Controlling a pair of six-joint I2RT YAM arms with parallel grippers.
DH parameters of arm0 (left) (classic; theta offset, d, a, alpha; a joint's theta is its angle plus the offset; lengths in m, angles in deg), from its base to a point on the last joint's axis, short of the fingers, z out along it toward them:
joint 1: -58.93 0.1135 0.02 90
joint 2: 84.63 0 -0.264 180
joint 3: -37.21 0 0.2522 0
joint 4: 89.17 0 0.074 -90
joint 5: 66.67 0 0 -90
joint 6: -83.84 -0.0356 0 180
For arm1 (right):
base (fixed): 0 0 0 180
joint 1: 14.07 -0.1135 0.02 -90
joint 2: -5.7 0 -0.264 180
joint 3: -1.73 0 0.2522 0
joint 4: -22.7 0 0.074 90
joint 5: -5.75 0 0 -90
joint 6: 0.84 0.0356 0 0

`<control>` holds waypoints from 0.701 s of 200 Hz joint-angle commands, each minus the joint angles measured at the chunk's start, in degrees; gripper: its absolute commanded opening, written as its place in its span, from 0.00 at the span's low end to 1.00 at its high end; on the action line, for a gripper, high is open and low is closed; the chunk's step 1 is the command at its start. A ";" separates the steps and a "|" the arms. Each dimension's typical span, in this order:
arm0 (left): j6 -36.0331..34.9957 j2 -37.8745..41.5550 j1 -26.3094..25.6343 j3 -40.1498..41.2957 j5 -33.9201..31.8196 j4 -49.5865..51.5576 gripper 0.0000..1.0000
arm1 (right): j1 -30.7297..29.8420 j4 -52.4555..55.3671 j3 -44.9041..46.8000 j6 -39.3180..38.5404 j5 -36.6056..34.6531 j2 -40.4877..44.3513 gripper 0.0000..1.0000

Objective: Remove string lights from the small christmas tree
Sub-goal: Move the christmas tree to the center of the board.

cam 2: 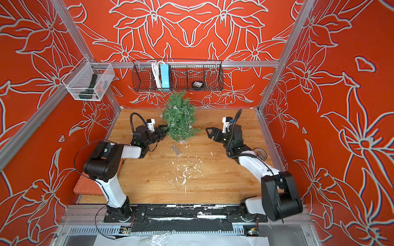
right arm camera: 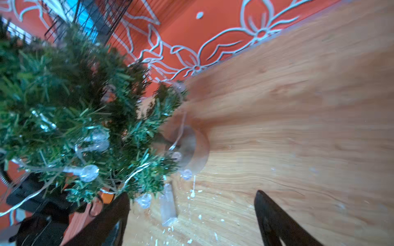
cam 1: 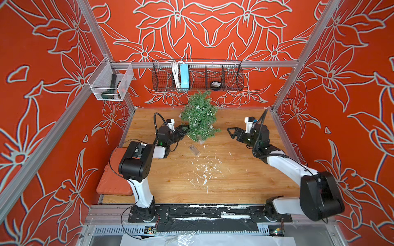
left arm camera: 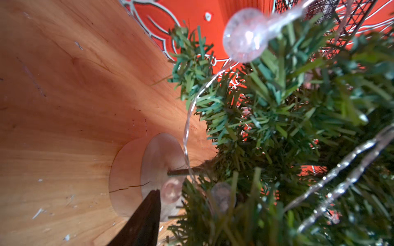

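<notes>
Two pincers flank upright small christmas tree [cam 1: 200,119]: left pincer [cam 1: 186,130] in branches, grip I cannot tell; right pincer [cam 1: 230,133] apart, string lights [left arm camera: 245,36] just ahead.

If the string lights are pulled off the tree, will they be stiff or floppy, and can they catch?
The string lights are probably floppy: the thin wire hangs in loose curves. They may snag, since the wire winds among the bristly branches of the small christmas tree. The tree might tip: its round base looks small.

2 top views look down; wrist views near tree [left arm camera: 277,127].
</notes>
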 commanded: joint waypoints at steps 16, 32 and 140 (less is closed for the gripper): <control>0.63 -0.32 0.06 0.22 2.07 -2.90 0.53 | -3.23 -8.33 -6.61 4.30 8.15 -9.50 0.88; 0.50 -0.66 0.06 0.02 2.53 -2.93 0.53 | -3.76 -10.19 -8.09 6.43 9.01 -12.29 0.87; 0.89 -1.71 0.28 -0.51 3.19 -3.35 0.51 | -5.71 -13.99 -7.75 10.04 6.02 -16.63 0.36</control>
